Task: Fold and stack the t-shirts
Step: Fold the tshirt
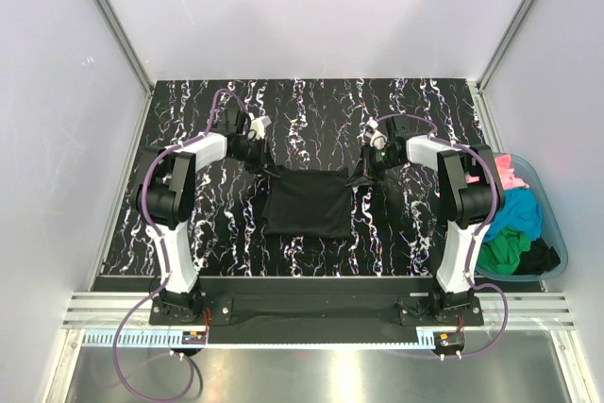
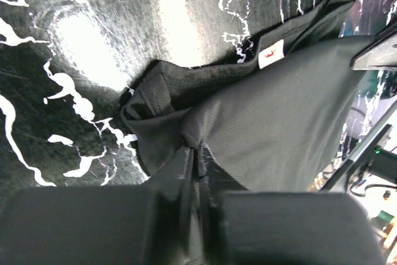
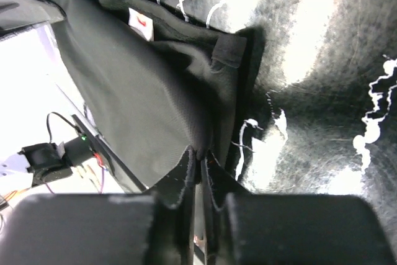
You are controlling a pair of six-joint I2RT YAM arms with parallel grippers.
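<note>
A black t-shirt (image 1: 304, 203) lies folded into a rectangle at the middle of the marbled table (image 1: 189, 110). My left gripper (image 1: 267, 165) is shut on its far left corner. In the left wrist view a pinch of the black t-shirt (image 2: 273, 122) sits between that gripper's (image 2: 198, 153) tips, with a white neck label (image 2: 271, 53) showing farther off. My right gripper (image 1: 363, 175) is shut on the far right corner. In the right wrist view the black t-shirt (image 3: 142, 91) bunches into the closed tips of the right gripper (image 3: 203, 155). Pink (image 1: 510, 173), turquoise-blue (image 1: 521, 212) and green t-shirts (image 1: 502, 254) lie heaped to the right.
A translucent teal tub (image 1: 557, 233) beside the table's right edge holds the heaped shirts. White walls with aluminium posts (image 1: 113, 21) enclose the table on three sides. A metal rail (image 1: 302, 309) runs along the near edge at the arm bases.
</note>
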